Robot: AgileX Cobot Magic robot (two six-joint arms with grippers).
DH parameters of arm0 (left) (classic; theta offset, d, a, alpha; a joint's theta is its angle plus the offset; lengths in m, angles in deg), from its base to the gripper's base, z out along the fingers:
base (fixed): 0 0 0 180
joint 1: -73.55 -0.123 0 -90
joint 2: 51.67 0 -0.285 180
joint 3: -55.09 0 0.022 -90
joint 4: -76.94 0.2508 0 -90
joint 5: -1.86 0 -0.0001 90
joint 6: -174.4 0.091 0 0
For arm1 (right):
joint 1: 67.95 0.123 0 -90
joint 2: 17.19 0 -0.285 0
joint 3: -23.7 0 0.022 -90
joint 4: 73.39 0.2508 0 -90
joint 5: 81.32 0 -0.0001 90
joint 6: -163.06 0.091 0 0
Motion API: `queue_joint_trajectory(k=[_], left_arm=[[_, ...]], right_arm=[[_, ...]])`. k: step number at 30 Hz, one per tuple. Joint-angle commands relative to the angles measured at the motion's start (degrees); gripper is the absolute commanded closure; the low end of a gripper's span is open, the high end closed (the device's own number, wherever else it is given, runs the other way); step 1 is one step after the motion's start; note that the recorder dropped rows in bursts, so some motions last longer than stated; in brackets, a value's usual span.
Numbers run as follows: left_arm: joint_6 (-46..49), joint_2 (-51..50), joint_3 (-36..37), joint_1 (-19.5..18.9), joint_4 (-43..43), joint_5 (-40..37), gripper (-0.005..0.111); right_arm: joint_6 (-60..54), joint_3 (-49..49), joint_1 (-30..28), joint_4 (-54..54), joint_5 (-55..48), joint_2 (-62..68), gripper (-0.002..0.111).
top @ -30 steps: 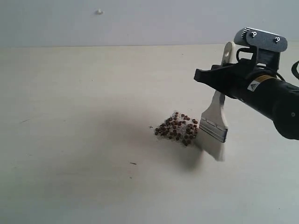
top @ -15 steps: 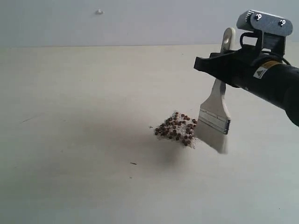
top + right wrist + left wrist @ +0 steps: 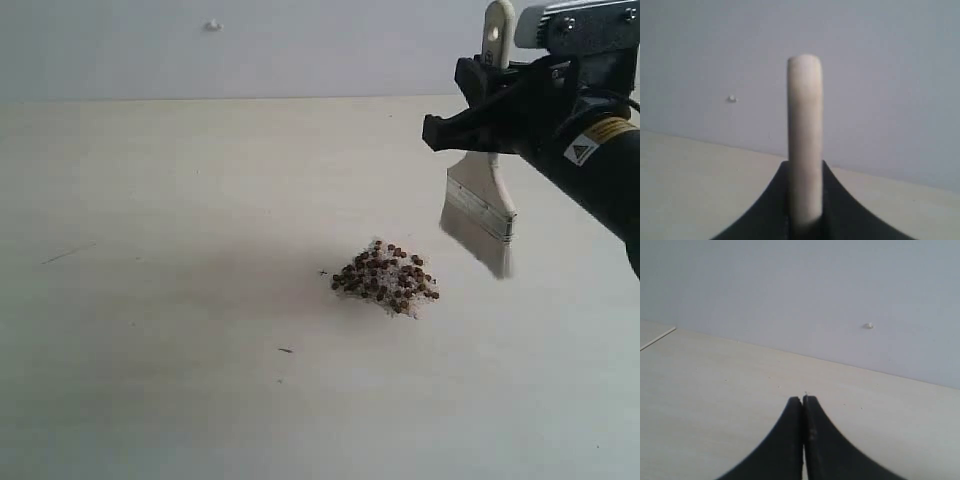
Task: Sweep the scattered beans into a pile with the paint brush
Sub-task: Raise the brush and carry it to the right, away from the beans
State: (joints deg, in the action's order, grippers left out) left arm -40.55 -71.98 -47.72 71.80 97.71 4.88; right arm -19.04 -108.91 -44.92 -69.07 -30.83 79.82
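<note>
The right end effector [image 3: 485, 110] is clenched on the light wooden handle of the paint brush [image 3: 481, 206], gripping it about midway. The holed handle end sticks up above the fingers. The silver ferrule and pale bristles hang below, tilted, and appear to be clear of the worktop [image 3: 150, 300]. To the lower left of the bristles, and apart from them, the dark-brown beans [image 3: 372, 270] lie on the worktop in one small pile [image 3: 386, 281], mixed with whitish crumbs. The left end effector [image 3: 803, 405] is pressed closed on nothing, over bare worktop.
</note>
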Motion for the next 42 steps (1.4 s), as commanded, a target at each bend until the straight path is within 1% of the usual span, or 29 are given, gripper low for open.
queue_joint_trajectory(k=[1,4,6,10,15,19,21,29,31,35,40,42], left_arm=[[0.3,0.3,0.0,-0.2,-0.4,0.2,0.107],[0.3,0.3,0.0,-0.2,-0.4,0.2,0.107],[0.3,0.3,0.0,-0.2,-0.4,0.2,0.107],[0.3,0.3,0.0,-0.2,-0.4,0.2,0.107],[0.3,0.3,0.0,-0.2,-0.4,0.2,0.107],[0.3,0.3,0.0,-0.2,-0.4,0.2,0.107],[0.3,0.3,0.0,-0.2,-0.4,0.2,0.107],[0.3,0.3,0.0,-0.2,-0.4,0.2,0.107],[0.3,0.3,0.0,-0.2,-0.4,0.2,0.107],[0.3,0.3,0.0,-0.2,-0.4,0.2,0.107],[0.3,0.3,0.0,-0.2,-0.4,0.2,0.107],[0.3,0.3,0.0,-0.2,-0.4,0.2,0.107]], right_arm=[[0.3,-0.2,-4.9,-8.9,13.1,6.4,0.108],[3.4,-2.9,-9.8,-15.6,14.8,11.3,0.108],[7.1,-5.6,-13.0,-22.1,14.8,14.7,0.108],[14.7,-10.8,-17.0,-32.2,14.8,20.0,0.108],[18.5,-15.6,-17.7,-38.5,14.8,24.3,0.108],[24.1,-18.2,-17.7,-47.0,14.5,25.8,0.108],[26.2,-18.8,-17.7,-49.2,13.8,25.8,0.108],[29.6,-18.8,-17.7,-54.2,14.3,25.8,0.108],[29.3,-18.8,-17.7,-53.6,14.3,25.8,0.108],[25.3,-18.8,-17.7,-48.7,12.6,23.6,0.108],[26.4,-18.8,-17.7,-47.8,12.0,16.9,0.108],[29.2,-18.8,-17.7,-47.9,7.9,13.5,0.108]])
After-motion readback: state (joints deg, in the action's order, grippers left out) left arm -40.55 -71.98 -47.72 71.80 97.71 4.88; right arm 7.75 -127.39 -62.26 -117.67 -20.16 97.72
